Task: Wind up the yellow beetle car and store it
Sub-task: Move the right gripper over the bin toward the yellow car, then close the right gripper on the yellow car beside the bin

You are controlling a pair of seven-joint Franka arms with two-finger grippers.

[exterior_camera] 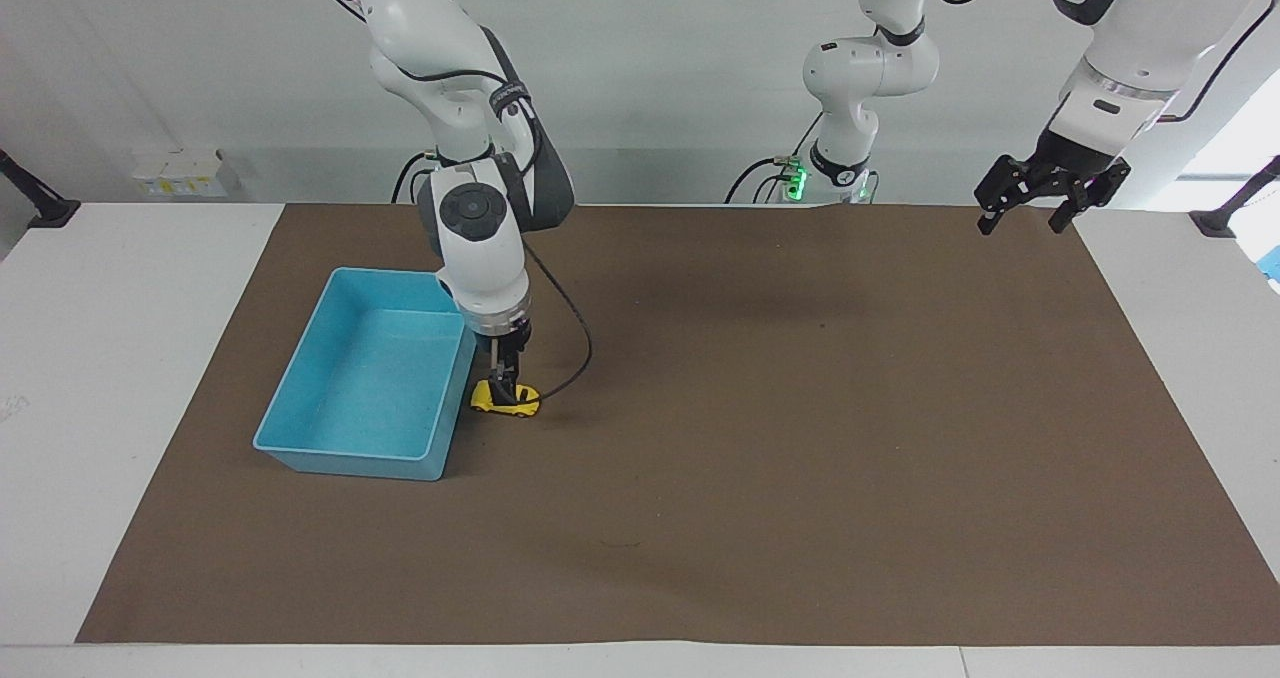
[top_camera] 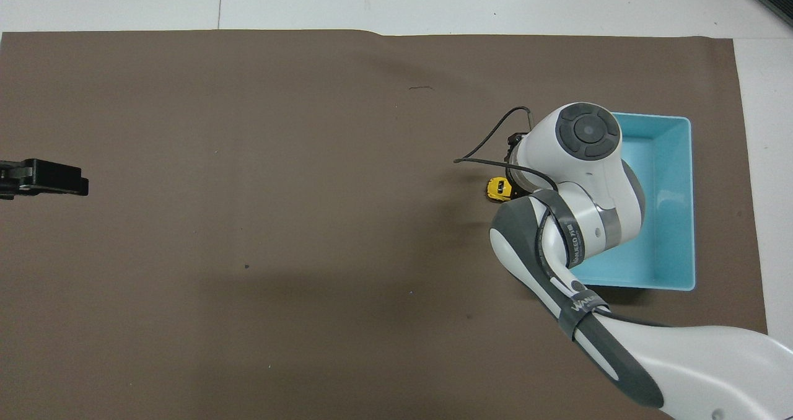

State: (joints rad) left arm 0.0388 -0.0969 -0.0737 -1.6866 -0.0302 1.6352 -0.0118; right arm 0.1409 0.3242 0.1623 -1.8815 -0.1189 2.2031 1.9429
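Note:
The yellow beetle car [exterior_camera: 522,404] [top_camera: 495,189] stands on the brown mat, right beside the blue bin [exterior_camera: 345,449] [top_camera: 687,209] on the side toward the left arm's end. My right gripper [exterior_camera: 505,391] points straight down and is coming down toward the car, open, with its fingertips still above the car's roof. In the overhead view the right wrist covers most of the car and the fingers. My left gripper [exterior_camera: 1020,224] [top_camera: 74,185] waits open in the air over the middle of the mat's edge at its own end of the table.
A black cable [exterior_camera: 575,338] loops out from the right arm and back to its wrist. The brown mat [exterior_camera: 760,458] covers most of the white table.

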